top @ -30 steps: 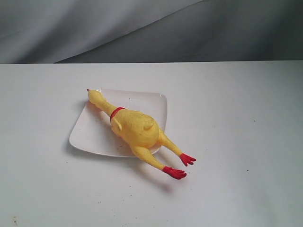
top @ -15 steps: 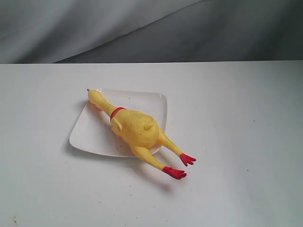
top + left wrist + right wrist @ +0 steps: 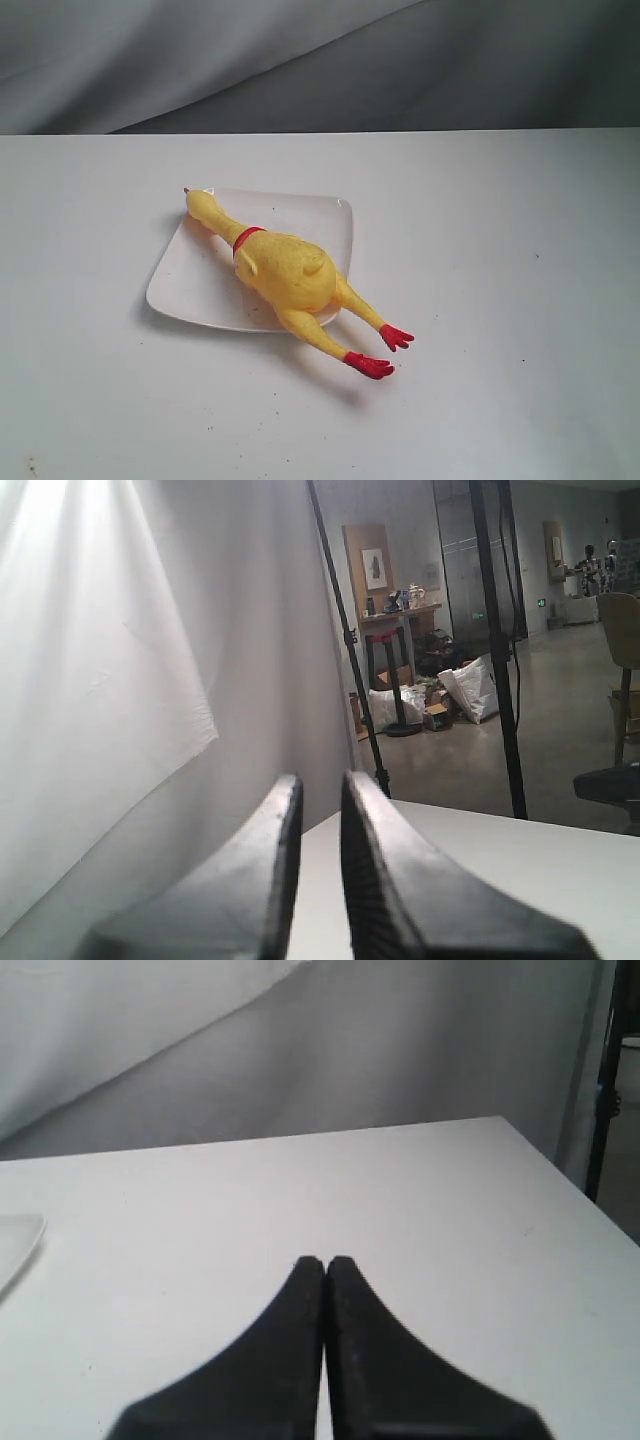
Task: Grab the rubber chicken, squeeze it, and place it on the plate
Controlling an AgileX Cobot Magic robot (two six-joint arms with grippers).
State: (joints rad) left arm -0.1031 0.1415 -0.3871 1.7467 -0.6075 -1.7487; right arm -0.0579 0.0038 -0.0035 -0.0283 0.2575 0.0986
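Front of the table [image 3: 500, 330]: a few dark specks [image 3: 275, 408] on the white top, on the near side of the plate [image 3: 185, 285].

The rubber chicken [image 3: 285, 272] lies diagonally across the plate. Both legs run out past the plate's near-right edge, so the red feet [image 3: 370, 366] are off the plate and over the table. Can't tell if the feet touch the top. The plump body sits on the plate's near-right half. The red neck band [image 3: 247, 237] is around the plate's middle. The head [image 3: 200, 205] is at the plate's far-left corner, reaching the rim. Nothing is gripping the chicken.

The plate is flat on the table, and its far-right corner is bare. Beyond the plate there is more white tabletop, then the grey backdrop cloth [image 3: 300, 60].

right gripper [image 3: 322, 1260]: pincer closed tip to tip, nothing in it. It is above bare table, well apart from the plate; only a plate corner [image 3: 15, 1240] shows at the side of its wrist view.

left gripper [image 3: 320, 780]: pincer narrow, with a slim gap between the fingers, holding nothing. Its wrist view looks over a table edge toward black stand poles [image 3: 497, 630] and the room behind.
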